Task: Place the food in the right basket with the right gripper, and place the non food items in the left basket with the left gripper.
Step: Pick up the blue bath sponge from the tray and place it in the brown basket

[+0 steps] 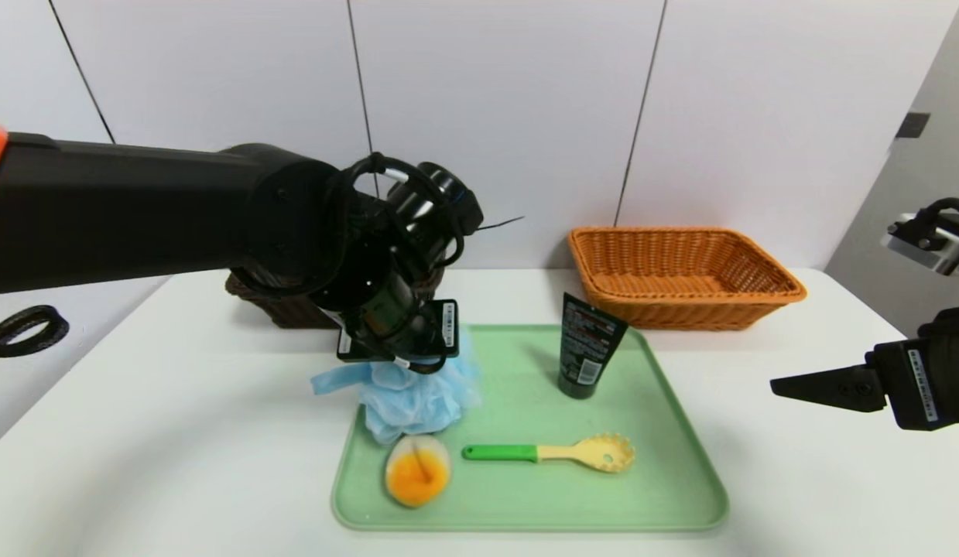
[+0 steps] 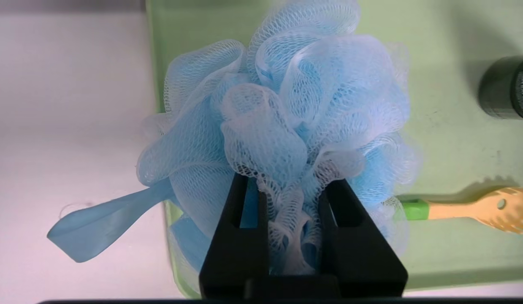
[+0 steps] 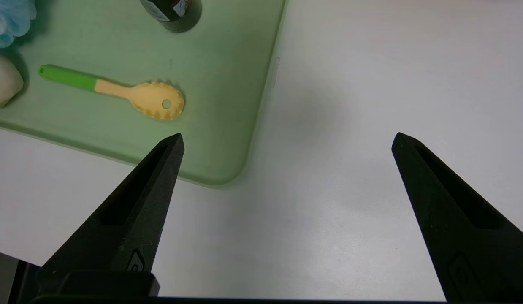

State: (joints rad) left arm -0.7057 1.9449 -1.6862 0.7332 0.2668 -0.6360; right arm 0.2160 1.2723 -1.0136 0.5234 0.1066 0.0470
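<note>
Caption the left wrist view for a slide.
Left gripper pinches the blue mesh bath pouf over the green tray's edge.

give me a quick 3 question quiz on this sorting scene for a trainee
1. True or false: the left gripper is shut on the blue loofah.
2. Which item on the green tray is food? A) black tube B) egg half C) spoon
3. Fill in: the right gripper is open over the bare ____, beside the tray.

Key:
1. True. The mesh is pinched between the fingers in the left wrist view.
2. B. The tube and spoon are non food.
3. Table. It holds nothing and sits to the right of the tray, in front of the orange basket.
</note>
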